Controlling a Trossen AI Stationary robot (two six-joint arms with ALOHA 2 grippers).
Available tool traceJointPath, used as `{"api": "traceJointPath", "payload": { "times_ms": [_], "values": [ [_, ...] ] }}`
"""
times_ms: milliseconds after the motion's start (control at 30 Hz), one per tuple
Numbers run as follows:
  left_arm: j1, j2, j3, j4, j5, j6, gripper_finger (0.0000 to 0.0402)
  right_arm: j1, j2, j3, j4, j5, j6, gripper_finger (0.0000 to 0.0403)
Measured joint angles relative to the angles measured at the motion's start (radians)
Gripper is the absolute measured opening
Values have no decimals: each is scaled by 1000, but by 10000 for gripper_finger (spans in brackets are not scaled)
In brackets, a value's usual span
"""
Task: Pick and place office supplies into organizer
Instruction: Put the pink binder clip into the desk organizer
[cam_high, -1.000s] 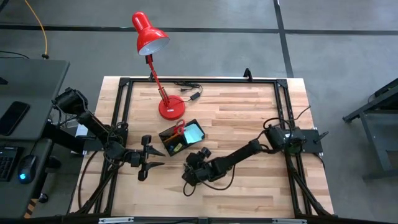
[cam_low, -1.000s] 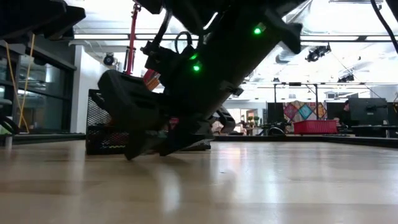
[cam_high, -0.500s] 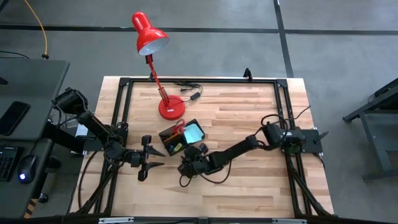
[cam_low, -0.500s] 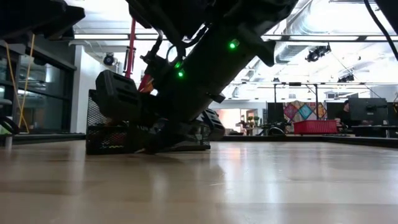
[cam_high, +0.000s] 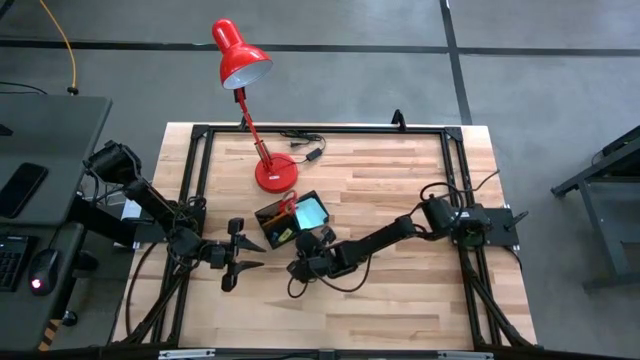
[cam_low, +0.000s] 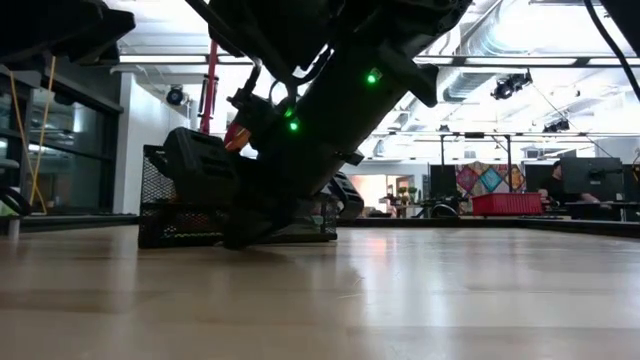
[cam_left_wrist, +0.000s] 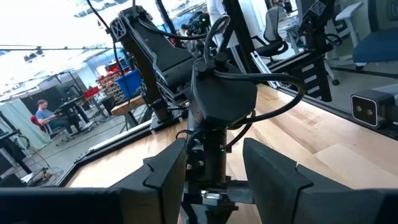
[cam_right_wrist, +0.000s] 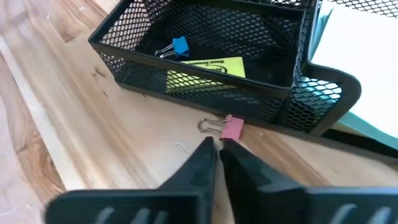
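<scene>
1. Most of the job looks done already: the black mesh organizer (cam_right_wrist: 205, 59) holds a blue binder clip (cam_right_wrist: 176, 48) and a yellow sticky note (cam_right_wrist: 202, 73) in 1 compartment, and in the high view the red-handled scissors (cam_high: 287, 208) and a teal pad (cam_high: 312, 213) sit in it too.
2. What's left, far as I can tell, is 1 pink binder clip (cam_right_wrist: 229, 127) lying on the wood table (cam_right_wrist: 93, 149) just outside the organizer's near wall.
3. The right gripper (cam_right_wrist: 216, 149) is down low right beside that pink clip, fingers nearly together with only a thin gap, not clamped on it yet.
4. The left gripper (cam_high: 240, 258) waits off to the organizer's side, fingers spread apart, holding nothing.
</scene>
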Motion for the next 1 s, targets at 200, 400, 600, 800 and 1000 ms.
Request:
{"api": "traceJointPath", "payload": {
  "times_ms": [200,400,600,800,1000],
  "values": [
    [0,0,0,-8,1,-12,152,12,0,0,-17,-5,-7,3],
    [0,0,0,-17,2,-16,152,32,0,-1,-19,-4,-32,1],
    [0,0,0,-24,7,-18,152,37,-1,-1,-29,-41,1,65],
    [0,0,0,-29,7,-18,152,34,-1,-1,10,-63,-16,195],
    [0,0,0,-24,8,-18,152,-2,-5,0,25,-118,-29,275]
  ]
}}
